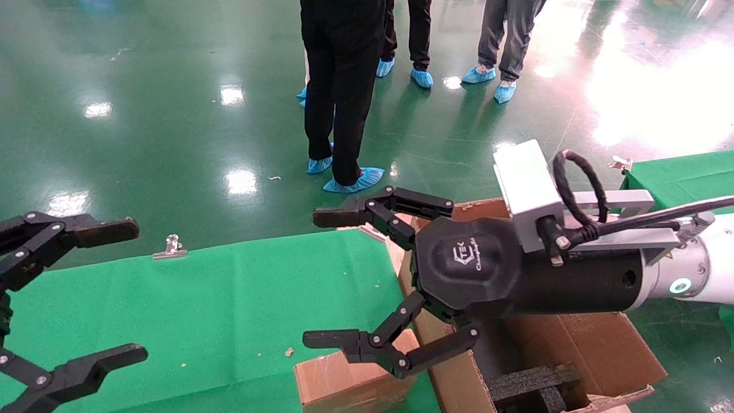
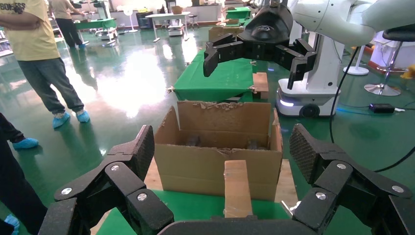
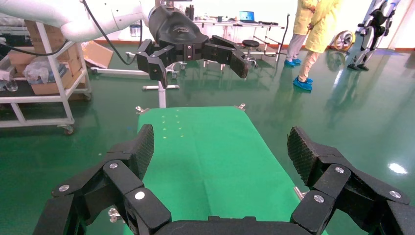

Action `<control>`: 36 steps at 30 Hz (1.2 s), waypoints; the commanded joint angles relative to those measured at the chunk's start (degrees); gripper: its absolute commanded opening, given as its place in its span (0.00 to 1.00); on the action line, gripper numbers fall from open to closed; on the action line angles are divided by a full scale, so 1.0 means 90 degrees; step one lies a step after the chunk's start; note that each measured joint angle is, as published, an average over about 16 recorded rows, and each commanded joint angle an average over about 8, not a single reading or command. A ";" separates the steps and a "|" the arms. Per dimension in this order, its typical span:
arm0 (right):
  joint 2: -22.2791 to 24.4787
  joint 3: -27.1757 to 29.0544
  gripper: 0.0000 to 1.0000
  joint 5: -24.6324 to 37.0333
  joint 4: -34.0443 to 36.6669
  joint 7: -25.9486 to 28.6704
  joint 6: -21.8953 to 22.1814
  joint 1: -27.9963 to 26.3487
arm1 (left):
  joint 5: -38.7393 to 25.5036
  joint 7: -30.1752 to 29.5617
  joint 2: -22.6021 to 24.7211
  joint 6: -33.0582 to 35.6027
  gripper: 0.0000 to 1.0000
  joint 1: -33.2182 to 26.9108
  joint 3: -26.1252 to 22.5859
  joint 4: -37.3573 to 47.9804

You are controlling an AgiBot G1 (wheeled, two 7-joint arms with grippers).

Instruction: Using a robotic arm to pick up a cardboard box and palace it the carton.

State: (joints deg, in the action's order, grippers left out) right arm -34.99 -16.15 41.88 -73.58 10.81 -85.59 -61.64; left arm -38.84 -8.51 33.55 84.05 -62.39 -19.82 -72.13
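Partly cut off at the bottom edge of the head view, the cardboard box [image 1: 350, 381] lies on the green table [image 1: 200, 304], touching the carton's [image 1: 596, 350] near wall; one end is hidden under the fingers above it. Black foam blocks [image 1: 530, 387] show inside the carton. Just above the box hangs the right gripper [image 1: 330, 278] of the robotic arm [image 1: 702, 275], jaws spread wide and empty. Over the table's left side the left gripper [image 1: 117, 292] hovers, jaws likewise released, holding nothing. Beyond, people [image 1: 344, 86] in blue shoe covers stand, their upper bodies out of frame.
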 commanded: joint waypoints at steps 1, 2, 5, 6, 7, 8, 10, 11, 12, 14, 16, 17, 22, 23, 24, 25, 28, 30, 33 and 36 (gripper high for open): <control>0.0000 0.0000 1.00 0.0000 0.0000 0.0000 0.0000 0.0000 | 0.0000 0.0000 0.0000 0.0000 1.00 0.0000 0.0000 0.0000; 0.0000 0.0000 1.00 0.0000 0.0000 0.0000 0.0000 0.0000 | 0.0000 0.0000 0.0000 0.0000 1.00 0.0000 0.0000 0.0000; 0.0000 0.0000 1.00 0.0000 0.0000 0.0000 0.0000 0.0000 | 0.0000 0.0000 0.0000 0.0000 1.00 0.0000 0.0000 0.0000; 0.0000 0.0000 1.00 0.0000 0.0000 0.0000 0.0000 0.0000 | 0.0000 0.0000 0.0000 0.0000 1.00 0.0000 0.0000 0.0000; 0.0000 0.0000 1.00 0.0000 0.0000 0.0000 0.0000 0.0000 | 0.0000 0.0000 0.0000 0.0000 1.00 0.0000 0.0000 0.0000; 0.0000 0.0000 1.00 0.0000 0.0000 0.0000 0.0000 0.0000 | 0.0000 0.0000 0.0000 0.0000 1.00 0.0000 0.0000 0.0000; 0.0000 0.0000 1.00 0.0000 0.0000 0.0000 0.0000 0.0000 | 0.0000 0.0000 0.0000 0.0000 0.99 0.0000 0.0000 0.0000; 0.0000 0.0000 1.00 0.0000 0.0000 0.0000 0.0000 0.0000 | 0.0000 0.0000 0.0000 0.0000 0.87 0.0000 0.0000 0.0000; 0.0000 0.0000 1.00 0.0000 0.0000 0.0000 0.0000 0.0000 | 0.0000 0.0000 0.0000 0.0000 0.74 0.0000 0.0000 0.0000; 0.0000 0.0000 1.00 0.0000 0.0000 0.0000 0.0000 0.0000 | 0.0000 0.0000 0.0000 0.0000 0.49 0.0000 0.0000 0.0000; 0.0000 0.0000 1.00 0.0000 0.0000 0.0000 0.0000 0.0000 | 0.0000 0.0000 0.0000 0.0000 0.24 0.0000 0.0000 0.0000; 0.0000 0.0000 1.00 0.0000 0.0000 0.0000 0.0000 0.0000 | 0.0000 0.0000 0.0000 0.0000 0.12 0.0000 0.0000 0.0000; 0.0005 -0.0008 1.00 0.0026 -0.0003 -0.0001 -0.0001 -0.0005 | 0.0000 0.0000 0.0000 0.0000 0.00 0.0000 0.0000 0.0000; 0.0009 -0.0021 1.00 0.0061 -0.0008 0.0001 -0.0003 -0.0017 | 0.0000 0.0000 0.0000 0.0000 0.00 0.0000 0.0000 0.0000; 0.0012 -0.0040 1.00 0.0104 -0.0013 0.0006 -0.0006 -0.0036 | 0.0000 0.0000 0.0000 0.0000 0.00 0.0000 0.0000 0.0000; 0.0013 -0.0066 1.00 0.0162 -0.0018 0.0015 -0.0012 -0.0063 | 0.0000 0.0000 0.0000 0.0000 0.00 0.0000 0.0000 0.0000; 0.0009 -0.0204 1.00 0.0451 -0.0028 0.0058 -0.0062 -0.0212 | 0.0000 0.0000 0.0000 0.0000 0.00 0.0000 -0.0001 0.0001; -0.0011 -0.0330 1.00 0.0701 -0.0022 0.0092 -0.0123 -0.0349 | 0.0000 0.0000 0.0000 0.0000 0.00 0.0000 -0.0001 0.0001; -0.0065 -0.0551 1.00 0.1127 0.0013 0.0119 -0.0253 -0.0589 | 0.0000 0.0001 0.0000 0.0000 0.00 -0.0001 -0.0001 0.0001; -0.0147 -0.0799 1.00 0.1573 0.0071 0.0105 -0.0384 -0.0848 | 0.0000 0.0001 0.0000 0.0000 0.00 -0.0001 -0.0001 0.0001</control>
State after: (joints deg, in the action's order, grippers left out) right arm -36.47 -23.66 56.11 -72.85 11.44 -88.81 -69.41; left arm -38.84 -8.50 33.55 84.05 -62.40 -19.83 -72.12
